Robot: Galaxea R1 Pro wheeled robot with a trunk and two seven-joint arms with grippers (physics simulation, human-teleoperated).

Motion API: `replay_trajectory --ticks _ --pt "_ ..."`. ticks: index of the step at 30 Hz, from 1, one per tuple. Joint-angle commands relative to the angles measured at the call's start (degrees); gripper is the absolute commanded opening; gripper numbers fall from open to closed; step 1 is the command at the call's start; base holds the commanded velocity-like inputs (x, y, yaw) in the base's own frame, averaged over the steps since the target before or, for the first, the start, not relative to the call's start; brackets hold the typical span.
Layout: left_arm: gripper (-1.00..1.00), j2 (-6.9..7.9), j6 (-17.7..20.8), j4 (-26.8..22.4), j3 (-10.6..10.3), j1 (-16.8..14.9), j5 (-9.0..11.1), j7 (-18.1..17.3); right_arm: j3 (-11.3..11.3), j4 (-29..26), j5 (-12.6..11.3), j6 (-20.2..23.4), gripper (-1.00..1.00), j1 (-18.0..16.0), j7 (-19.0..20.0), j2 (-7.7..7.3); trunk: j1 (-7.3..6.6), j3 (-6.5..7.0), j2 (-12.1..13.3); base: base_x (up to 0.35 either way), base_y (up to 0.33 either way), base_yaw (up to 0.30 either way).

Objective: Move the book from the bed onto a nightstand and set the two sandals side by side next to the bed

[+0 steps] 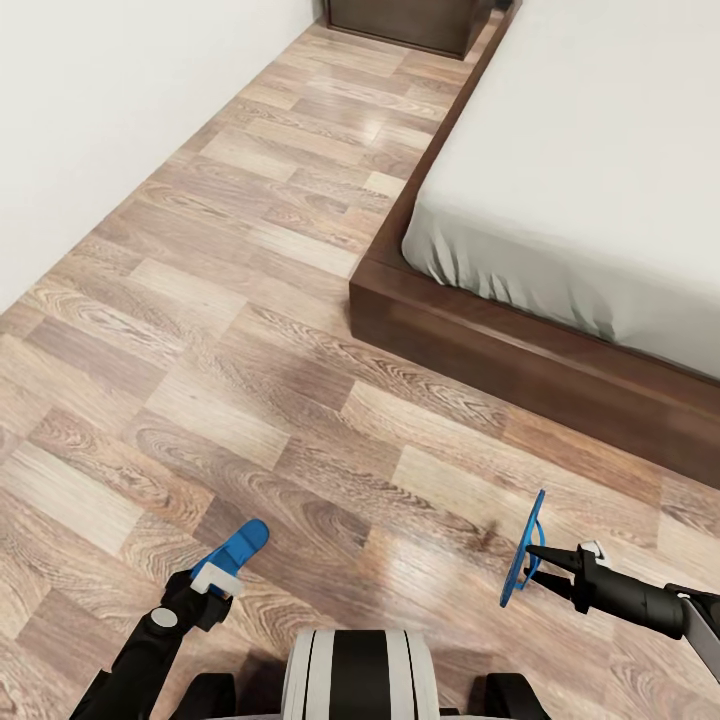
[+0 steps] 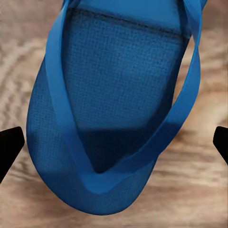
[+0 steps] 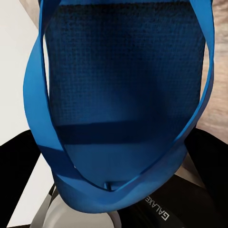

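Only the right gripper holds a sandal, low over the wood-plank floor [image 1: 250, 400] near the robot's base. The left gripper [image 1: 215, 582] is open over one sandal [image 1: 238, 548], which lies flat on the floor, sole side down, its toe pointing back toward the robot; in the left wrist view the strap side of this sandal [image 2: 114, 118] is seen above the planks, with dark fingertips [image 2: 9, 147] at either side. The right gripper [image 1: 548, 560] is closed on the other sandal [image 1: 524, 550], which stands on edge, its sole turned sideways; in the right wrist view the strap and footbed [image 3: 123, 95] are seen close up.

The step in hand is judged to be the picking up of the pair; only the right sandal is held so far. For the next move, the left sandal would need to be gripped, the right one turned flat, and both lowered to the floor just beside the bed's dark wooden frame [image 1: 480, 345], toes the same way and edges close together.

Between the grippers and the near corner of the frame only bare planks are seen, so nothing is judged to stand in the way. Farther off, a white wall [image 1: 100, 120] runs along the left, and a dark wooden cabinet [image 1: 410, 22], probably the nightstand, stands at the far end of the bed's left edge. The book cannot be seen on the visible part of the mattress.
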Motion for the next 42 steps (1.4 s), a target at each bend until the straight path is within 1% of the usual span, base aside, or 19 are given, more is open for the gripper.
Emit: replay_trajectory --ticks 1,23,27,35,38,42 --pt "1.0 -0.02 0.1 -0.1 0.1 0.0 -0.5 -0.4 0.0 0.0 -0.1 0.3 -1.0 0.0 0.1 -0.01 -0.01 -0.03 0.0 0.088 0.036 0.0" --pt "1.0 -0.01 0.1 -0.1 0.1 0.0 -0.4 -0.4 0.0 0.0 -0.1 0.3 -1.0 0.0 0.1 -0.01 -0.01 -0.03 0.0 0.02 0.009 0.0" --pt "1.0 -0.01 0.1 -0.1 0.1 0.0 -0.5 -0.5 0.0 0.0 -0.1 0.3 -1.0 0.0 0.1 0.0 0.1 -0.92 -0.1 0.0 0.0 0.0" --pt "1.0 -0.01 0.1 -0.1 0.1 0.0 -0.5 -0.4 0.0 0.0 -0.1 0.3 -1.0 0.0 0.1 0.06 0.1 -0.92 -0.1 0.0 0.0 0.0" --pt "1.0 -0.01 0.1 -0.1 0.1 0.0 -0.5 -0.4 0.0 0.0 -0.1 0.3 -1.0 0.0 0.1 0.05 0.17 -1.58 -0.1 0.0 0.0 0.0" --pt "1.0 -0.04 0.1 -0.1 0.1 0.0 -0.5 -0.4 0.0 0.0 -0.1 0.3 -1.0 0.0 0.1 0.06 0.17 -1.58 -0.1 0.0 0.0 0.0"
